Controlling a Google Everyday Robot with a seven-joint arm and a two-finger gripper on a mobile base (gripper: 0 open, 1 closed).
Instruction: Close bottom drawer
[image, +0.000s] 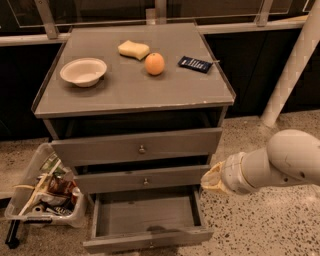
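The bottom drawer (148, 241) of the grey cabinet is pulled well out, and its empty inside shows. Its slim front panel lies near the lower edge of the view, with a small knob at its middle. The middle drawer (141, 178) and the top drawer (138, 146) above it stand slightly out. My white arm comes in from the right. The gripper (209, 179) at its tip is beside the right end of the middle drawer, above the open drawer's right rear corner. It touches nothing that I can see.
On the cabinet top (135, 87) are a white bowl (83, 71), a yellow sponge (133, 49), an orange (154, 63) and a dark packet (194, 64). A clear bin of clutter (44, 192) stands on the floor at the left. A white post (295, 65) stands at the right.
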